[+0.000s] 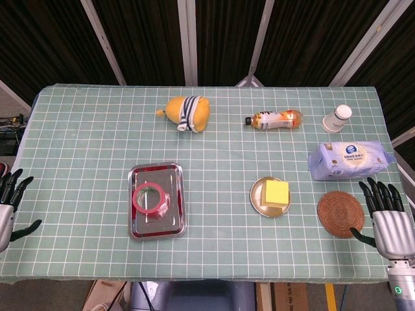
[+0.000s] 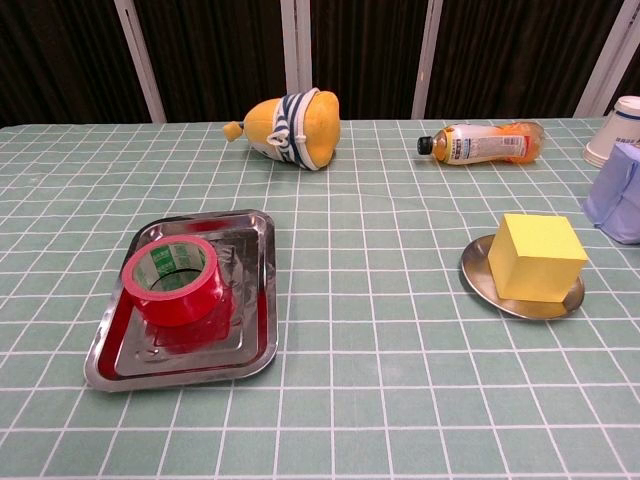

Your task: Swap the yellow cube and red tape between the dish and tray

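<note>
Red tape (image 2: 172,280) lies flat in the steel tray (image 2: 250,352); yellow cube (image 2: 537,256) sits on the round dish (image 2: 476,272). Left robot hand (image 1: 9,197) and right robot hand (image 1: 387,217) rest wide apart-fingered, empty, at opposite desk (image 1: 84,136) edges.

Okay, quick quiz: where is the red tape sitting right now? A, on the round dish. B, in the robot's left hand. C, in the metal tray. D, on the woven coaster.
C: the red tape lies flat in the metal tray, while the yellow cube sits on the round dish.
</note>
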Robot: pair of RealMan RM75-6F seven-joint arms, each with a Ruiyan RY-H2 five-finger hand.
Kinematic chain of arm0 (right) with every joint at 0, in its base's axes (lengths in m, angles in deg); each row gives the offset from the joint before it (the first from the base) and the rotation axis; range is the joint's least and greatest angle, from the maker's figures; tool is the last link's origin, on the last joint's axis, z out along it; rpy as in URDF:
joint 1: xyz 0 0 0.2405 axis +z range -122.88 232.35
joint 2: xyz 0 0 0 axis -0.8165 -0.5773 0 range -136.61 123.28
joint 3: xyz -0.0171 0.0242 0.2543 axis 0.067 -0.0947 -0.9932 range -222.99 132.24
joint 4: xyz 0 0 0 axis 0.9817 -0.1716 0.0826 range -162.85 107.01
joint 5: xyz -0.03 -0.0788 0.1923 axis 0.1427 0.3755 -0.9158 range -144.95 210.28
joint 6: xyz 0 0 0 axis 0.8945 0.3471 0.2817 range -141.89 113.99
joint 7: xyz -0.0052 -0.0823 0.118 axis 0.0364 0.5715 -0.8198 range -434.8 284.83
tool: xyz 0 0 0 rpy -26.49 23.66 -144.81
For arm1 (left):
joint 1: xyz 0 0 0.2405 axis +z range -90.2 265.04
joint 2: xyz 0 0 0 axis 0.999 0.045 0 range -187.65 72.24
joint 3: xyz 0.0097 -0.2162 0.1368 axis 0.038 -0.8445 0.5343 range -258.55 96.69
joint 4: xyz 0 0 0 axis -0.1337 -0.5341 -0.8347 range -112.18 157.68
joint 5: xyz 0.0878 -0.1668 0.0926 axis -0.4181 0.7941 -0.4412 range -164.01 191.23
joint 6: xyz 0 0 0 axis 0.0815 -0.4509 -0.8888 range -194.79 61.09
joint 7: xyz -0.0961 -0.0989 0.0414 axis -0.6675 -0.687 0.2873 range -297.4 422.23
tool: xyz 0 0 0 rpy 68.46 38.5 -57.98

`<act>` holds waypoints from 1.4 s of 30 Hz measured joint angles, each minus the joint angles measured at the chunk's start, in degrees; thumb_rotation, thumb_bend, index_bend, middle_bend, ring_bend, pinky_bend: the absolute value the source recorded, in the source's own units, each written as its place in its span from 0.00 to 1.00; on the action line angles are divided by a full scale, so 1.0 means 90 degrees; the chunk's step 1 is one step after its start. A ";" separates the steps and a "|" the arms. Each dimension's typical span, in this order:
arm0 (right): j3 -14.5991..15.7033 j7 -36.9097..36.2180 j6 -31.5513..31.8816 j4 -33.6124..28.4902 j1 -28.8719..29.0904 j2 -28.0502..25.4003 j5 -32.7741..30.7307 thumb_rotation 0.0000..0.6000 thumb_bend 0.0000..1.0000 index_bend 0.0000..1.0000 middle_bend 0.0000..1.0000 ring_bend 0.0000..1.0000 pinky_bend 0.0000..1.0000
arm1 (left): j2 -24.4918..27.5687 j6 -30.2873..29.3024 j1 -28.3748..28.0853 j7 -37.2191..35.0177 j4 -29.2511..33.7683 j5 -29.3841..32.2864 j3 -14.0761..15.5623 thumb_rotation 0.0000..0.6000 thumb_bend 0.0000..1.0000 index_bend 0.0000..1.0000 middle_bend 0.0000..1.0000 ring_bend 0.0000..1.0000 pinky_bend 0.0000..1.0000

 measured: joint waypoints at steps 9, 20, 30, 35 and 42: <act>0.0068 0.0133 0.0007 -0.0099 -0.0016 0.0001 0.0097 1.00 0.00 0.03 0.00 0.00 0.00 | -0.0010 -0.0038 0.0022 0.0053 0.0049 -0.0153 0.0038 1.00 0.09 0.14 0.00 0.00 0.00; 0.0055 0.0024 -0.0014 -0.0170 -0.0053 -0.0079 0.0015 1.00 0.00 0.03 0.00 0.00 0.00 | 0.0052 0.0063 0.0037 -0.0121 0.0046 -0.0037 -0.0004 1.00 0.09 0.14 0.00 0.00 0.00; 0.0180 -0.0444 -0.0322 -0.0152 0.0061 -0.0175 0.0165 1.00 0.00 0.03 0.00 0.00 0.00 | 0.0099 0.0015 0.0063 -0.0335 0.0072 -0.0012 -0.0064 1.00 0.09 0.14 0.00 0.00 0.00; 0.0222 -0.1044 -0.0481 -0.0417 0.0146 -0.0149 0.0236 1.00 0.00 0.03 0.00 0.00 0.00 | 0.0122 0.0090 0.0058 -0.0454 0.0080 -0.0005 -0.0056 1.00 0.09 0.14 0.00 0.00 0.00; 0.0066 -0.0971 -0.1250 -0.0898 0.0606 -0.0108 -0.0046 1.00 0.00 0.03 0.00 0.00 0.00 | 0.0172 0.0125 0.0074 -0.0432 0.0161 0.0016 -0.0042 1.00 0.09 0.14 0.00 0.00 0.00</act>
